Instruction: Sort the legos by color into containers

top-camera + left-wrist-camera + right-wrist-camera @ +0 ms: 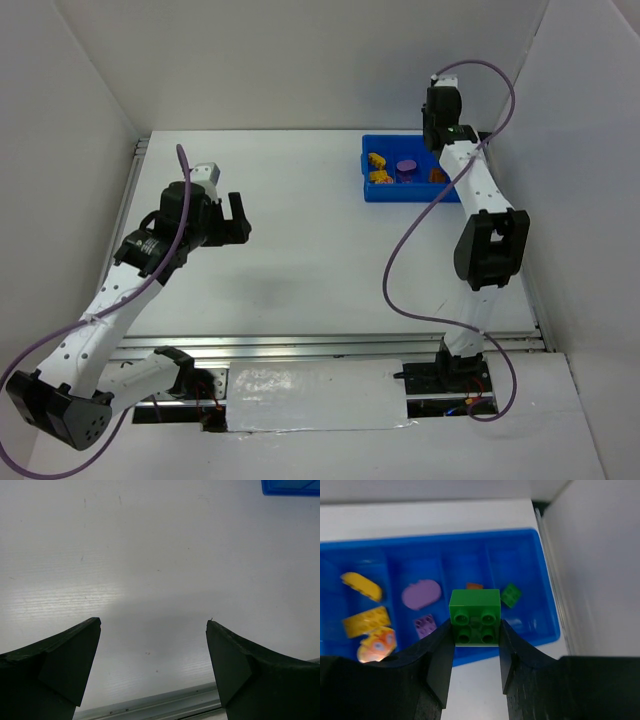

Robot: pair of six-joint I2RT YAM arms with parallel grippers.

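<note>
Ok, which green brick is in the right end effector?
The bigger green brick, clamped between the fingers; the smaller green brick lies in the tray's right-end compartment.

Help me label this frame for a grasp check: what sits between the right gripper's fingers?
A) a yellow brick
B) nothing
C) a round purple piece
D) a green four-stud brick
D: the right wrist view shows the right gripper shut on a green four-stud brick, with the blue tray behind it.
</note>
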